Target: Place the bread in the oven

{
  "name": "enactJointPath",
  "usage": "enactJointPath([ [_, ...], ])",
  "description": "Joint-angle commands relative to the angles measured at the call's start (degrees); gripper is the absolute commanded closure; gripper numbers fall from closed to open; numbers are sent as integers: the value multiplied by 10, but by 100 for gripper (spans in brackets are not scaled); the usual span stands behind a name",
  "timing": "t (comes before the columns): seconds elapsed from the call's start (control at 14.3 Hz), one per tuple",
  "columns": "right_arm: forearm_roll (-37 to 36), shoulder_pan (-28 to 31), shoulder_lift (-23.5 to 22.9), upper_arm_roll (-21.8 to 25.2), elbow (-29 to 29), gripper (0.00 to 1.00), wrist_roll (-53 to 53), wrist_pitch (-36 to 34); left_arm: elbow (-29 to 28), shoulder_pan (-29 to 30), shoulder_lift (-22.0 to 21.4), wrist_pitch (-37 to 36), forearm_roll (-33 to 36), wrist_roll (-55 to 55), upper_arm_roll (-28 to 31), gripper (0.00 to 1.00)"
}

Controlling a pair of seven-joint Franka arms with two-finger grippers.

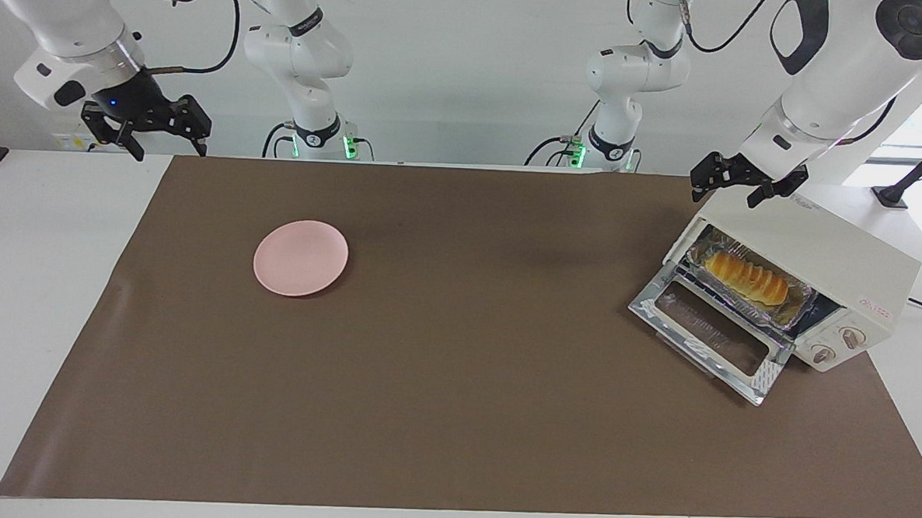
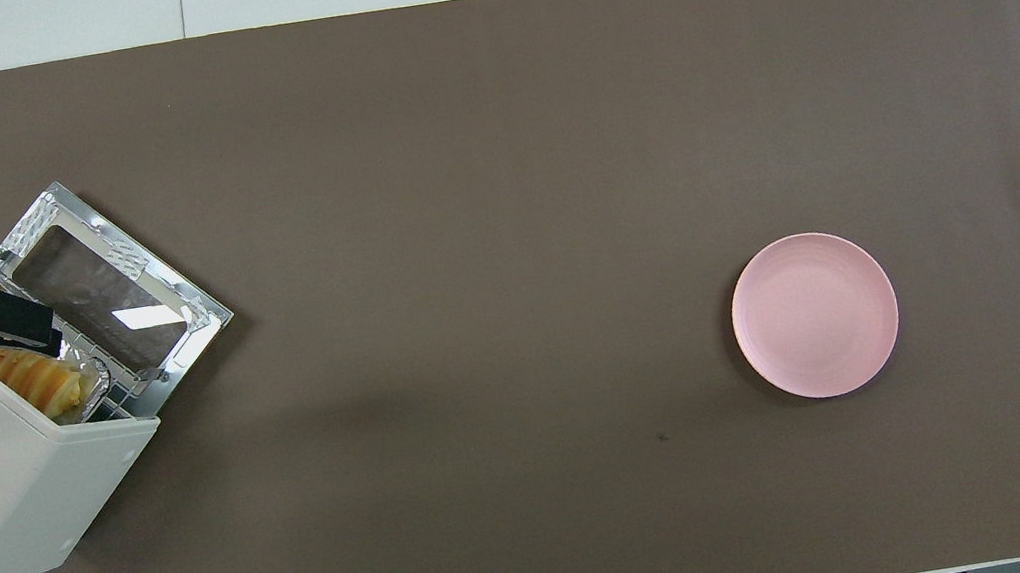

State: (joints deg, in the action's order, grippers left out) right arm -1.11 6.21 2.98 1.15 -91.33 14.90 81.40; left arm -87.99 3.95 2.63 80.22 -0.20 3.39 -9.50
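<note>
A: Right, nearest the robots, the left hand (image 1: 738,185) hangs over the oven (image 1: 811,263), fingers apart, holding nothing.

B: Because the bread (image 1: 745,277) sits inside on its foil tray (image 1: 792,304), door (image 1: 711,332) dropped open for access.

A: Right hand (image 1: 146,124), spread and empty, waits off the mat. Farther out, the pink plate (image 1: 301,257) lies bare.

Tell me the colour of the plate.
Pale pink; the plate shows best in the overhead view.
</note>
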Motion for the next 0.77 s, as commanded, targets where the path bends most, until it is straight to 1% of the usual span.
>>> enactJointPath([
  [0.0, -1, 4, 9, -4, -7, 0, -7, -5, -13, -3, -16, 0, 5, -6, 1, 0],
  [0.28, -1, 4, 9, -4, -6, 0, -7, -5, -11, 6, -28, 0, 5, -6, 5, 0],
  [0.7, -1, 4, 9, -4, -6, 0, -7, -5, -11, 5, -31, -1, 5, -6, 5, 0],
])
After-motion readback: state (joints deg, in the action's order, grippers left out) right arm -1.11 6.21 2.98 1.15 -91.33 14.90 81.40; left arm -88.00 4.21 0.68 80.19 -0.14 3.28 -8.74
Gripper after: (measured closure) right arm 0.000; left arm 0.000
